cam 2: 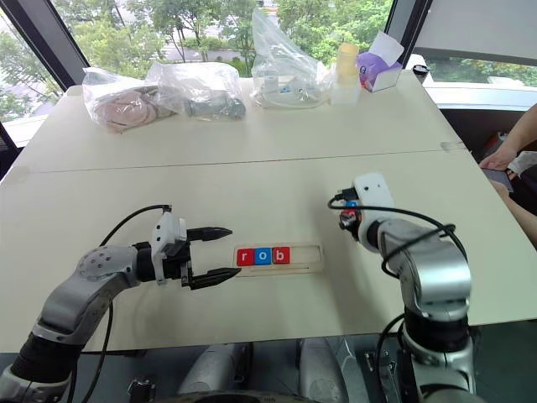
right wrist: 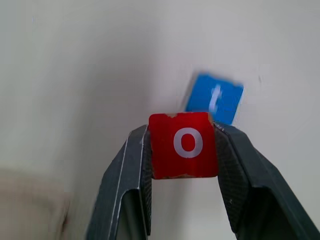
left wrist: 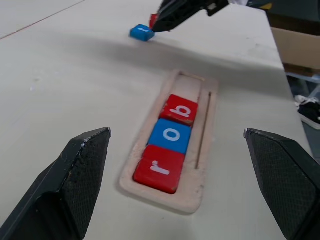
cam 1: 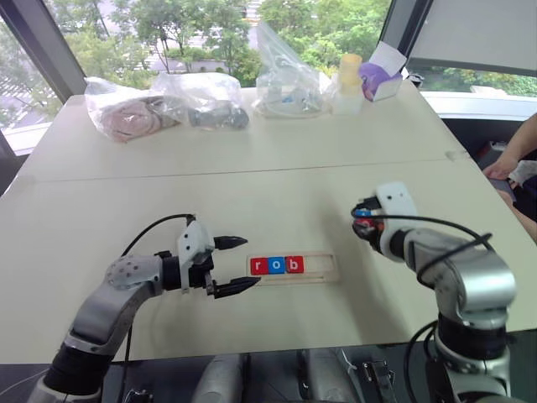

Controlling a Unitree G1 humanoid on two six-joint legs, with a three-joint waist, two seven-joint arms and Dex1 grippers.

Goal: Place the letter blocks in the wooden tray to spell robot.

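Nearest to me, on the pale table (cam 1: 277, 193), my left gripper (cam 1: 231, 265) hangs with its two black fingers spread wide and nothing between them, pointing toward the left end of the wooden tray (cam 1: 323, 267). That tray lies flat just beyond the fingertips, and three letter blocks sit in a row at its left end: a red r (left wrist: 159, 168), a blue o (left wrist: 171, 135) and a red b (left wrist: 179, 109), each touching the next. The right part of the tray is bare wood.

Off to the right and a little farther out, my right gripper (right wrist: 183, 145) is clenched on a red o block (right wrist: 183, 144), one finger against each side of it, held above the table. Just beyond it a blue t block (right wrist: 214, 98) lies flat on the tabletop, apart from the tray.

Along the table's far edge rest several clear plastic bags (cam 1: 285, 71), a pale yellow bottle (cam 1: 347, 82) and a purple box (cam 1: 379, 77). At the right edge a person's hand (cam 1: 502, 167) shows.
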